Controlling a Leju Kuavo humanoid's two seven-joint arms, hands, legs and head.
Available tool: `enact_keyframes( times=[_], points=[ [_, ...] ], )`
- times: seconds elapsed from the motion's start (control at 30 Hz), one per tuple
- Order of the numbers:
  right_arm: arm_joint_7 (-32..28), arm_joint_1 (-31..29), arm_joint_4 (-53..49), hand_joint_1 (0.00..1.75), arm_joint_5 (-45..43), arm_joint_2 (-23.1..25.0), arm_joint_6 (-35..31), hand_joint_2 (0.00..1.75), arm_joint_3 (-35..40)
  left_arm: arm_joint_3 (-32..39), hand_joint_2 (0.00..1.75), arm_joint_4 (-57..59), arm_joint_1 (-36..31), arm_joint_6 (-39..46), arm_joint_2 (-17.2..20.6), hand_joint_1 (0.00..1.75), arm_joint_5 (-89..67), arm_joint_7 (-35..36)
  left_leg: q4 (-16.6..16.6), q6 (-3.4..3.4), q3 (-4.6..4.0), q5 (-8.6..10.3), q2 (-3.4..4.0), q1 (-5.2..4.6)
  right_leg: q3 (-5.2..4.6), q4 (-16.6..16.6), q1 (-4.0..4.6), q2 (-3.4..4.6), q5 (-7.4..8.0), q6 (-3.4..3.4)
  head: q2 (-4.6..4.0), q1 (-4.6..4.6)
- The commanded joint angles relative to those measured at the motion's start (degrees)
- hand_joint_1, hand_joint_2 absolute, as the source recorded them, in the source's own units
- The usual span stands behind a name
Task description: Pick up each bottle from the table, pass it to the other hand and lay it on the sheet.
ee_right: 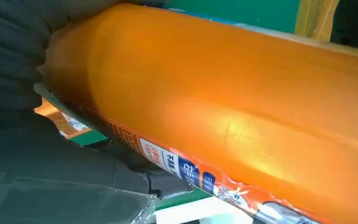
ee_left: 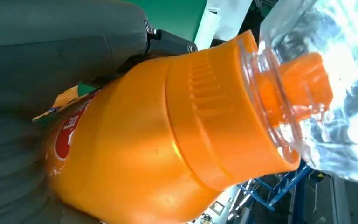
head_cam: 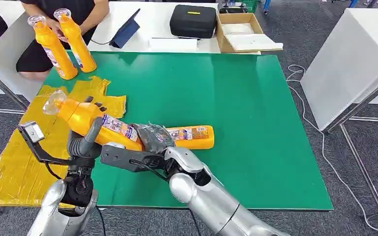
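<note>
A green desk (head_cam: 226,108) takes up the middle of the head view, with grey carpet floor (head_cam: 305,162) around it. A yellow sheet (head_cam: 15,162) drapes over its 9 o'clock edge, crumpled and running down to the near corner. At 12 o'clock a white desk (head_cam: 157,24) butts against the green one, carrying a black case (head_cam: 193,20), an open carton (head_cam: 243,32) and a dark tablet (head_cam: 126,29). Another white desk (head_cam: 354,59) stands at 3 o'clock, apart from the green one, and a white cable (head_cam: 320,147) snakes over the floor in the gap between them.

The bottle (head_cam: 128,129) is orange, tilted neck end up above the desk's near 7 o'clock part, its clear cap pointing to 9 o'clock over the sheet. The left hand (head_cam: 86,140) grasps it near the neck; the right hand (head_cam: 152,137) grasps a second bottle.

At 11 o'clock a person (head_cam: 64,14) sits behind two more bottles (head_cam: 64,44) upright on the desk corner, just beyond the sheet.

The desk's 1 to 5 o'clock stretch is bare green. The near edge runs under the robot's arms.
</note>
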Motion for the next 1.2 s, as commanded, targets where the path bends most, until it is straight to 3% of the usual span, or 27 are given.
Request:
enact_keyframes(
  times=[0.03,0.43,0.47,0.5,0.53,0.57,0.7,0.77,1.07,1.13,1.2],
  points=[
    [-0.82,-1.65,2.78,1.75,-0.09,-0.96,1.35,1.75,6.56,-1.09,1.75,1.34,-1.66,-0.38,-1.65,1.75,-0.25,0.64,-0.05,-0.06,0.28,-0.10,-0.25,-0.03,0.29,0.00,-0.07,-0.06,-0.14,-0.01,0.00,0.00],
    [-0.96,-1.23,1.86,1.75,0.12,-1.86,1.25,1.75,6.26,-0.19,1.75,0.32,-0.74,-0.40,-1.75,1.75,-0.21,0.56,-0.05,-0.08,0.39,-0.15,-0.31,-0.06,0.39,0.02,-0.11,-0.07,-0.22,-0.02,0.00,0.00],
    [-0.96,-1.21,1.88,0.58,0.12,-2.06,1.24,1.75,6.19,-0.12,1.75,0.26,-0.65,-0.41,-1.72,1.75,-0.20,0.54,-0.04,-0.06,0.30,-0.11,-0.26,-0.04,0.31,0.01,-0.08,-0.07,-0.16,-0.01,0.00,-0.02],
    [-0.96,-0.52,0.97,0.00,-0.16,-2.58,1.51,1.75,5.25,0.86,1.75,-0.51,-0.01,-0.72,-2.16,1.75,-0.25,0.65,-0.06,-0.07,0.39,-0.14,-0.30,-0.05,0.40,-0.01,-0.10,-0.07,-0.20,-0.01,0.00,0.00],
    [-0.94,-0.47,0.67,0.00,0.51,-3.04,1.24,1.75,5.22,1.36,1.75,-0.66,0.28,-0.85,-2.24,1.75,-0.42,0.71,-0.05,-0.05,0.26,-0.09,-0.24,-0.01,0.29,-0.04,-0.04,-0.06,-0.12,-0.01,0.00,0.00],
    [-0.85,0.19,-0.50,0.00,0.58,-4.04,1.09,0.00,4.28,2.42,1.75,-1.10,0.82,-0.92,-2.30,1.75,-0.57,0.81,-0.06,-0.07,0.44,-0.17,-0.32,-0.06,0.45,0.00,-0.11,-0.07,-0.23,0.00,0.00,0.00],
    [-1.22,1.79,-3.64,0.00,0.55,-7.78,0.05,0.00,0.00,6.18,1.75,0.05,1.30,-0.82,-1.19,1.75,-3.33,0.17,-0.06,-0.03,0.19,-0.04,-0.22,0.00,0.23,-0.07,-0.03,-0.09,-0.08,0.00,0.00,-0.02],
    [-1.83,2.37,-4.16,0.00,0.14,-8.83,-0.42,0.00,-2.84,9.13,1.75,1.40,1.01,-0.31,-0.31,1.75,-3.69,-0.53,-0.09,-0.06,0.49,-0.16,-0.44,-0.07,0.52,-0.04,-0.13,-0.16,-0.24,0.01,0.00,-0.04],
    [-4.06,1.24,-1.30,0.00,1.37,-7.09,-0.18,0.00,-4.19,14.13,1.75,0.25,1.89,0.84,2.26,1.75,-5.92,-1.83,-0.06,-0.09,0.30,-0.12,-0.17,-0.04,0.26,0.01,-0.07,0.02,-0.14,-0.03,0.00,0.00],
    [-4.12,0.78,-0.61,0.00,1.40,-6.88,-0.35,0.00,-3.79,13.84,1.75,0.59,1.34,3.15,2.94,1.75,-10.53,-4.29,-0.05,-0.09,0.31,-0.14,-0.13,-0.03,0.27,0.02,-0.07,0.06,-0.15,-0.03,0.00,0.00],
    [-4.27,0.41,-0.39,0.00,1.29,-6.99,-0.64,0.00,-3.87,12.43,1.75,1.82,-0.89,12.08,4.30,1.75,-27.44,-10.74,-0.05,-0.09,0.40,-0.17,-0.19,-0.05,0.35,0.04,-0.11,0.04,-0.20,-0.02,0.00,-0.02]
  ],
)
